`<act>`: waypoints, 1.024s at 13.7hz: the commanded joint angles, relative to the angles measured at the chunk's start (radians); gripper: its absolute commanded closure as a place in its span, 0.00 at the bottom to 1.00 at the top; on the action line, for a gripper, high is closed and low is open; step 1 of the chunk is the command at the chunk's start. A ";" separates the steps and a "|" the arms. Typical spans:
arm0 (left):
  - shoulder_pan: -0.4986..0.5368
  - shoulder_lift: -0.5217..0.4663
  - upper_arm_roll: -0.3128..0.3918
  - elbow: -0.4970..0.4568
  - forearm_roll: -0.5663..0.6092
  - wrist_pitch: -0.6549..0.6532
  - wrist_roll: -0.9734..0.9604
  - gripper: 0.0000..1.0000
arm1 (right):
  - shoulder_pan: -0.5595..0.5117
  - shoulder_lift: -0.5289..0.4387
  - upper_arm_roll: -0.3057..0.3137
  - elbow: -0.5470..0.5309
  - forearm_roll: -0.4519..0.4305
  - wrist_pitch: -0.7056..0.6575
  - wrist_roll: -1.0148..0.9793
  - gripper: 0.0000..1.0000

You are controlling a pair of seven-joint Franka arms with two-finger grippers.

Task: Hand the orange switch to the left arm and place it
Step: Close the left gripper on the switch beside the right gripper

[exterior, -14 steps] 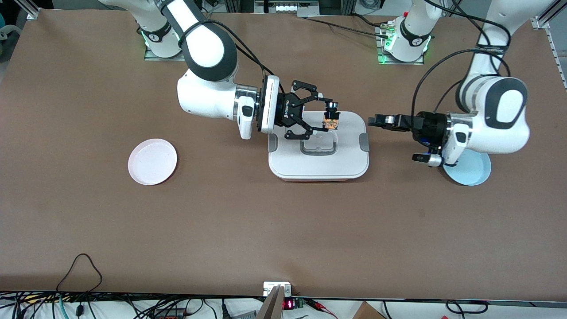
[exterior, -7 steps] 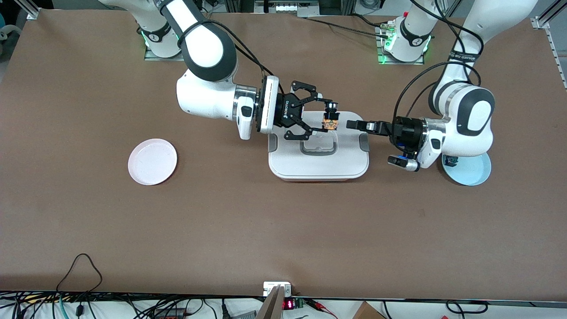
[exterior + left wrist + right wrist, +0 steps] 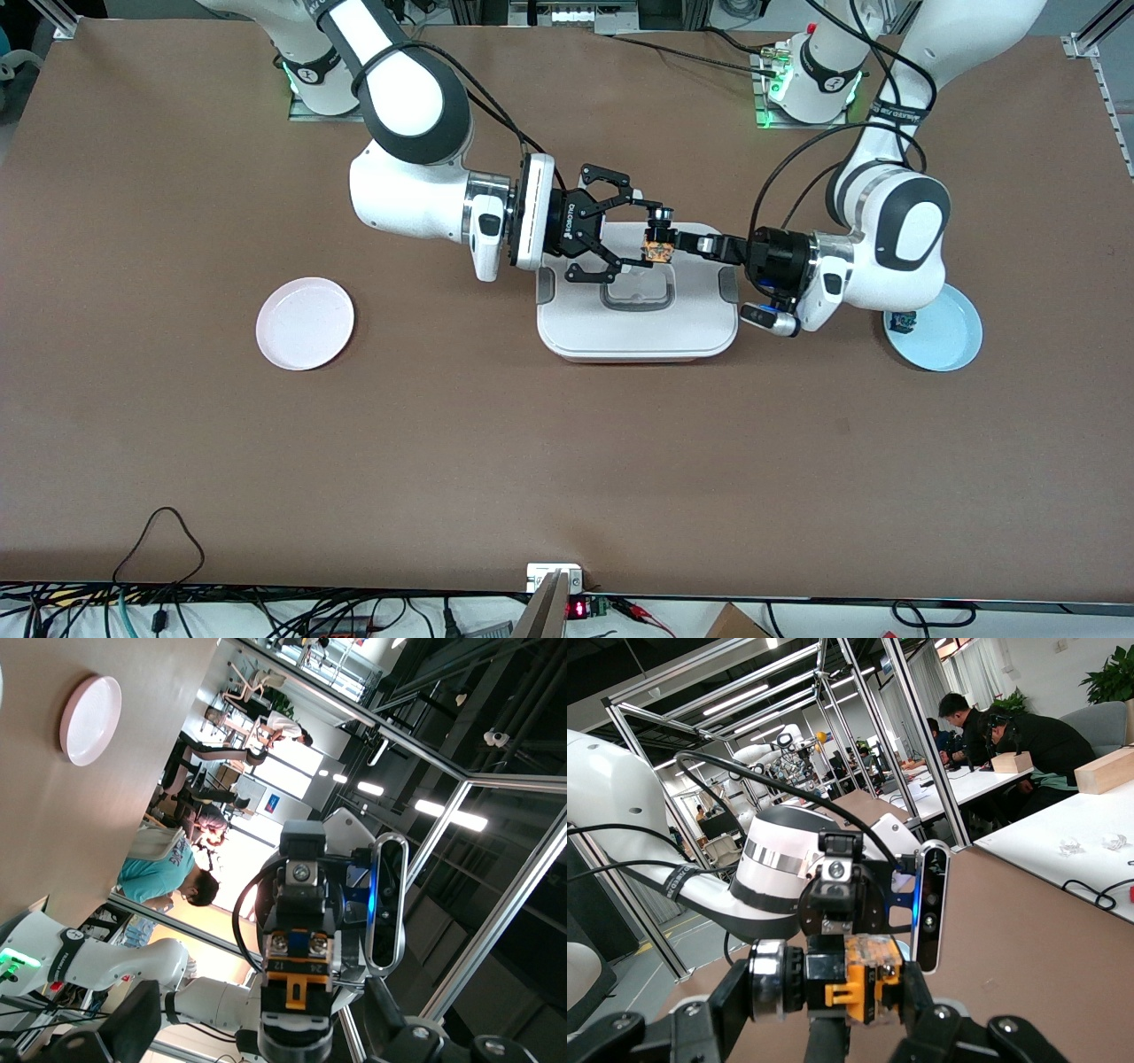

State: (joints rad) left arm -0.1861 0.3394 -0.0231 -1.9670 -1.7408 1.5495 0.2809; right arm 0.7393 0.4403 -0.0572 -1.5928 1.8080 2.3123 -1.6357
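2 end effectors meet over the box [image 3: 638, 323]: the right end effector [image 3: 651, 235] is clamped on the orange switch [image 3: 657, 246], held above the lid, while the left end effector [image 3: 687, 241] reaches the switch; its fingers are wide apart.

Three cameras: one high over the table, one on each wrist.

The front view looks down on the whole table [image 3: 567, 443] from high, facing the two bases. Each wrist camera looks level along its own jaws, very close to the orange switch [image 3: 297, 970], and sees the other arm's wrist just past it. All three views share the switch; the left wrist view also catches the pink plate [image 3: 90, 707].
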 commanded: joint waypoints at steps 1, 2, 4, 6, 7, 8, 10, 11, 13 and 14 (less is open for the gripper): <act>-0.027 0.000 -0.006 -0.003 -0.037 0.007 0.021 0.00 | 0.005 0.009 -0.003 0.024 0.011 0.009 -0.009 0.99; -0.027 0.000 -0.015 -0.003 -0.039 0.009 0.023 0.00 | 0.005 0.009 -0.003 0.025 0.011 0.009 -0.009 0.99; -0.027 -0.002 -0.017 -0.003 -0.042 0.007 0.023 0.00 | 0.005 0.009 -0.003 0.024 0.011 0.009 -0.009 0.99; -0.027 0.000 -0.017 -0.003 -0.042 0.007 0.023 0.00 | 0.005 0.009 -0.003 0.024 0.011 0.009 -0.007 0.99; -0.027 0.001 -0.017 -0.001 -0.045 0.009 0.021 0.00 | 0.005 0.009 -0.003 0.024 0.011 0.009 -0.006 0.99; -0.027 0.004 -0.017 0.000 -0.058 0.007 0.021 0.00 | 0.003 0.009 -0.003 0.024 0.011 0.009 -0.004 0.99; -0.026 0.015 -0.015 0.002 -0.083 0.009 0.023 0.00 | 0.002 0.009 -0.003 0.024 0.011 0.009 -0.001 0.99; -0.026 0.018 -0.015 0.002 -0.095 0.009 0.023 0.00 | 0.003 0.009 -0.003 0.024 0.011 0.009 0.004 0.99; -0.023 0.024 -0.014 0.003 -0.103 0.009 0.023 0.00 | 0.003 0.009 -0.003 0.024 0.011 0.009 0.005 0.98; -0.023 0.027 -0.014 0.003 -0.103 0.009 0.024 0.00 | 0.002 0.009 -0.003 0.025 0.011 0.009 0.005 0.98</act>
State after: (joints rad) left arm -0.2077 0.3548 -0.0381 -1.9670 -1.8147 1.5571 0.2819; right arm 0.7390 0.4403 -0.0580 -1.5918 1.8080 2.3123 -1.6357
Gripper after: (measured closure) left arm 0.000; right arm 0.286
